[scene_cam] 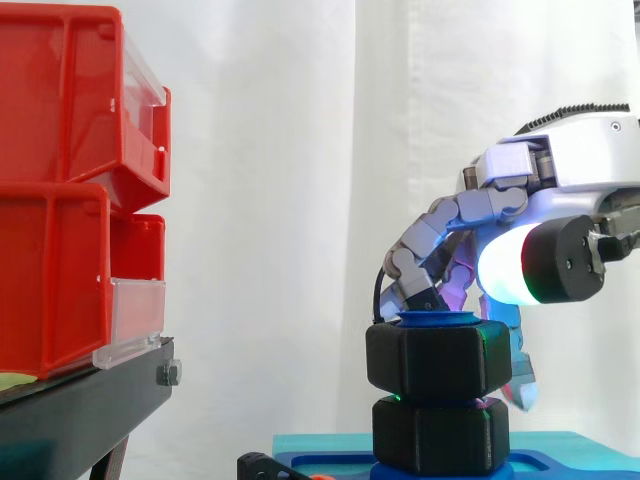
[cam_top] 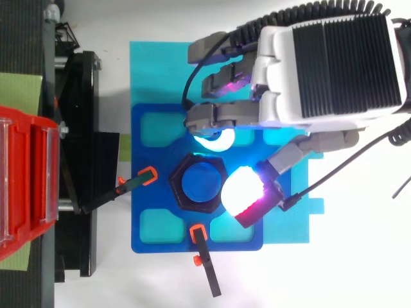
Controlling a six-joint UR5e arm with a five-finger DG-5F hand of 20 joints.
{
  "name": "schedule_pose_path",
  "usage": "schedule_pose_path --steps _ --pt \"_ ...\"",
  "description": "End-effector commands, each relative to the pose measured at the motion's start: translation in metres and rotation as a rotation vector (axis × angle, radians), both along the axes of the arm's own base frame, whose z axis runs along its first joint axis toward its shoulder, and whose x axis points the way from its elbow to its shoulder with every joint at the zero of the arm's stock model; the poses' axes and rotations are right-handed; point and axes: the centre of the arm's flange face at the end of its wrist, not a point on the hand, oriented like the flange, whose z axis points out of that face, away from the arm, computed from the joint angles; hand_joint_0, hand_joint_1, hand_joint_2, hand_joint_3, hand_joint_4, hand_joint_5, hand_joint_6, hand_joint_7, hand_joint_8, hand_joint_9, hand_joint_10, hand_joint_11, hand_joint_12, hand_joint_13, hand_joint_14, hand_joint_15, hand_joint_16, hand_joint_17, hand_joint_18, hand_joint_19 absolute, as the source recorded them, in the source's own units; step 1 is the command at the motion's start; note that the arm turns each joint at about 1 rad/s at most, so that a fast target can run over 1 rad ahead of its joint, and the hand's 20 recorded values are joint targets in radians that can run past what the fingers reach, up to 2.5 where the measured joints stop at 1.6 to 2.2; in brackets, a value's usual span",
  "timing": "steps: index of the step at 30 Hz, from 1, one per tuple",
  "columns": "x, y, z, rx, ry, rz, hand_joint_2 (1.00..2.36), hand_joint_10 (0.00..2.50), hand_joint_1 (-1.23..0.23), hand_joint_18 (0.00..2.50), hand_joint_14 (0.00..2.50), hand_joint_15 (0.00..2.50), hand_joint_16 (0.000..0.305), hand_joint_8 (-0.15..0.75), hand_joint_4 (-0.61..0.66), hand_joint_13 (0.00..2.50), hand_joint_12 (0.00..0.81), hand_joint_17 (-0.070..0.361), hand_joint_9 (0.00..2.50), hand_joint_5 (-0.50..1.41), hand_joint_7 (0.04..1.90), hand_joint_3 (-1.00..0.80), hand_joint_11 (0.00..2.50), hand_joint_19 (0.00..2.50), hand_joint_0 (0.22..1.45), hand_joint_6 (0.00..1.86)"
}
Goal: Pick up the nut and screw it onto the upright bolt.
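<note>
A black hexagonal nut [scene_cam: 438, 358] sits on the upright blue bolt [cam_top: 200, 181], whose top [scene_cam: 437, 320] just shows above it. Under the nut on the same bolt sits a second black hexagonal piece [scene_cam: 440, 432]. The bolt stands on a blue base plate [cam_top: 149, 221]. My hand [cam_top: 321, 64] reaches in from the right and curls over the nut [cam_top: 181, 192]. A white and red glowing pad [cam_top: 244, 192] hovers above the nut's right side. A cyan glowing fingertip [cam_top: 212, 141] bears on its far edge.
Red bins [scene_cam: 70, 190] stand on a black stand [scene_cam: 90, 400] at the left. Two orange-tipped black clamps [cam_top: 138, 179] [cam_top: 204, 256] hold the base plate on a teal mat [cam_top: 154, 70].
</note>
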Motion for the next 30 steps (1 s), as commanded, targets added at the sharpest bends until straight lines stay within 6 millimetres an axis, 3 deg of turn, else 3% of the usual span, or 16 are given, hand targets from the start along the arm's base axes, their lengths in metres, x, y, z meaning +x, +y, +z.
schedule_pose_path --steps 1,6,7,9,10,14,20,30 --pt "0.002 -0.009 0.009 0.002 -0.02 -0.001 1.0 0.01 -0.29 0.68 0.0 0.08 0.012 0.25 0.03 1.09 0.135 0.027 1.74 0.04 1.11 -0.5 0.33 0.07 0.52 0.71" --pt "0.005 -0.015 0.022 0.002 -0.046 0.015 1.0 0.01 -0.27 0.69 0.01 0.14 0.016 0.263 0.04 1.16 0.145 0.035 1.8 0.03 1.17 -0.5 0.44 0.06 0.51 0.7" --pt "0.007 -0.017 0.028 0.002 -0.058 0.023 1.0 0.02 -0.27 0.67 0.01 0.15 0.017 0.263 0.05 1.15 0.146 0.037 1.77 0.03 1.22 -0.5 0.44 0.06 0.51 0.67" --pt "0.007 -0.017 0.031 0.003 -0.063 0.033 1.0 0.01 -0.25 0.6 0.0 0.11 0.02 0.26 0.1 1.03 0.176 0.045 1.64 0.03 1.53 -0.5 0.39 0.02 0.5 0.51" --pt "0.008 -0.017 0.035 0.003 -0.071 0.039 1.0 0.01 -0.25 0.58 0.0 0.11 0.022 0.26 0.11 1.0 0.178 0.049 1.6 0.03 1.51 -0.5 0.38 0.03 0.5 0.5" --pt "0.01 -0.016 0.036 0.001 -0.079 0.043 1.0 0.01 -0.24 0.53 0.0 0.09 0.029 0.254 0.16 0.89 0.197 0.065 1.45 -0.02 1.19 -0.5 0.33 0.06 0.5 0.5" --pt "0.017 -0.008 0.043 0.003 -0.144 0.055 1.0 0.0 -0.21 0.3 0.0 0.01 0.035 0.212 0.25 0.62 0.233 0.078 1.17 -0.07 0.88 -0.5 0.1 0.0 0.48 0.5" --pt "0.019 0.011 0.038 0.005 -0.146 0.073 1.0 0.0 -0.17 0.03 0.0 0.0 0.041 0.207 0.21 0.38 0.276 0.092 0.86 -0.13 0.69 -0.5 0.0 0.0 0.47 0.5"
